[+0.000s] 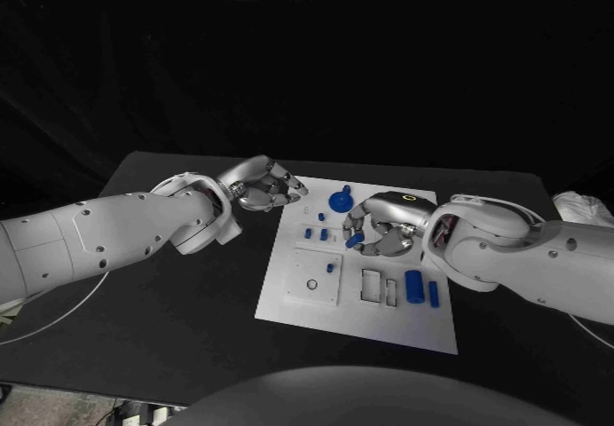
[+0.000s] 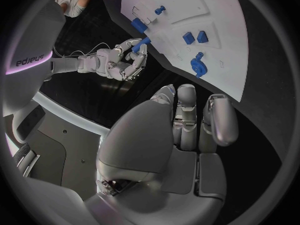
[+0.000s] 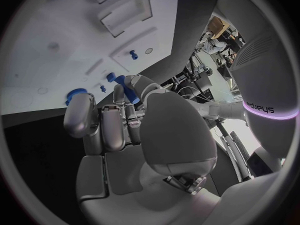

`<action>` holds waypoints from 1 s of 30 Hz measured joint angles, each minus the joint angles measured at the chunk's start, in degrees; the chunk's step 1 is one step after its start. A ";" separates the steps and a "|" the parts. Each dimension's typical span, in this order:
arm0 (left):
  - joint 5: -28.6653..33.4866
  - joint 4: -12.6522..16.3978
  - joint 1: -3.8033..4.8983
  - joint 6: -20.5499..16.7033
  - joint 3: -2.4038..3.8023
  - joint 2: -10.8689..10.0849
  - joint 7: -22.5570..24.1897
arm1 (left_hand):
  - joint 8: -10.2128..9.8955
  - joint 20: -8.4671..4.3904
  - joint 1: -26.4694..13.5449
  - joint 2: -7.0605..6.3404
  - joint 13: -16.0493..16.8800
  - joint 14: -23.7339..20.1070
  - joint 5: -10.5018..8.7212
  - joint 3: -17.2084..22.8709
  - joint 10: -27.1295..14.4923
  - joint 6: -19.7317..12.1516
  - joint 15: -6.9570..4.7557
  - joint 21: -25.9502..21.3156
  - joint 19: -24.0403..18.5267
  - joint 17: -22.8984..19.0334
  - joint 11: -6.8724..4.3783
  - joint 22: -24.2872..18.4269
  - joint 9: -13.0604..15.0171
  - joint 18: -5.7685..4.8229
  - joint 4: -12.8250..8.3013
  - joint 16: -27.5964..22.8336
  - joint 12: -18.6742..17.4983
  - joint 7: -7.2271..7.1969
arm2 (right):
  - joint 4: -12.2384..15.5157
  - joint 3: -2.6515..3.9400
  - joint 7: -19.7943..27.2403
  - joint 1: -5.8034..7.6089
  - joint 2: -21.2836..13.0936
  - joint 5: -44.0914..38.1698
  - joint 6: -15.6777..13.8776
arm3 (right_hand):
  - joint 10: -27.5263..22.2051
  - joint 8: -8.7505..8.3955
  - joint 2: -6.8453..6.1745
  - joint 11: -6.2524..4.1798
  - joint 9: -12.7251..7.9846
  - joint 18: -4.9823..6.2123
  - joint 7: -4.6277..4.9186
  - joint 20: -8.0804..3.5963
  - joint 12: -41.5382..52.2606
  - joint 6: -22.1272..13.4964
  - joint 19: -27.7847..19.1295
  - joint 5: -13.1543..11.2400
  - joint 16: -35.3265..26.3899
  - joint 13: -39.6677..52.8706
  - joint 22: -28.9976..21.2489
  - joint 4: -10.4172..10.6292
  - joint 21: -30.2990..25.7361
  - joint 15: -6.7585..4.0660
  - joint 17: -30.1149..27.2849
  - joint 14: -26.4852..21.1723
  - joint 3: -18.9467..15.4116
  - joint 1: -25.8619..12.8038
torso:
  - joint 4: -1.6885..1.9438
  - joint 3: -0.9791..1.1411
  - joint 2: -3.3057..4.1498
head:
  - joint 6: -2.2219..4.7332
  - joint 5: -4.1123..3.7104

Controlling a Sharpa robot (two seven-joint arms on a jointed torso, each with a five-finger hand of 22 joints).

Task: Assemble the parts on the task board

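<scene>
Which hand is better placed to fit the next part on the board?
Right. The right hand is over the board and already holds a blue part. The left hand is curled, holding nothing, off the board's edge.

Plenty of bare tabletop (image 1: 167,302) left of the task board (image 1: 320,306). The right hand (image 1: 384,226) hangs over the board's far middle, crowding the blue parts (image 1: 422,288) near it.

On the black tabletop (image 1: 167,337) lies the white task board (image 1: 365,315). The right hand (image 1: 384,226) is over its upper part, its fingers (image 1: 358,238) pinching a small blue part (image 1: 353,240). The left hand (image 1: 263,186) is curled beside the board, holding nothing.
</scene>
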 measured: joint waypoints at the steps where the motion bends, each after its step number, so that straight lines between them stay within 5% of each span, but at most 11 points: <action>1: 0.00 -0.02 -0.02 0.03 0.00 0.08 0.00 | 0.00 0.00 0.00 0.00 0.00 0.00 0.00 0.00 0.00 0.00 0.00 0.00 0.00 0.00 0.00 0.00 0.00 0.00 0.00 0.00 0.00 0.00 | 0.00 0.00 -0.18 -0.07 0.79 0.00 0.67 | 0.00 -0.03 0.00 0.00 0.02 0.00 0.00 0.00 0.00 0.00 0.00 0.00 0.00 -0.01 0.00 0.00 -0.10 0.00 -0.10 0.00 0.00 0.00 | 0.03 0.00 0.00 | 0.00 0.05; 14: -0.05 -0.09 -0.08 0.12 0.00 0.34 -0.09 | 0.00 0.00 0.00 0.00 0.00 -0.21 0.00 0.25 0.00 0.00 -0.21 0.00 0.00 0.01 0.00 0.00 0.00 0.00 -0.06 0.00 0.00 0.00 | -1.48 0.10 -2.37 -1.21 8.89 -1.45 6.64 | -0.05 -0.49 -0.22 0.36 2.13 0.01 0.01 0.01 -0.55 -0.40 -0.43 -0.01 -0.31 -0.01 -0.01 -0.16 -0.76 0.00 -0.57 0.00 0.17 -0.23 | 0.31 0.07 -0.10 | 0.00 1.08; 30: -0.08 -0.54 -0.09 0.12 0.00 0.83 -0.14 | 0.00 0.00 0.00 0.00 0.00 -0.21 0.00 0.31 0.00 -0.22 -0.21 0.00 0.00 -0.09 0.00 0.00 -0.01 0.00 0.00 0.00 0.00 0.21 | -2.66 0.09 -5.01 -3.64 11.25 -6.19 9.48 | -0.23 -1.14 -0.74 0.59 1.91 0.01 0.27 0.23 -1.03 -0.86 -0.63 -0.01 -0.54 -0.17 -0.02 -0.47 -0.99 0.22 -0.82 -0.22 0.55 -0.74 | 0.14 0.06 -0.13 | 0.00 1.51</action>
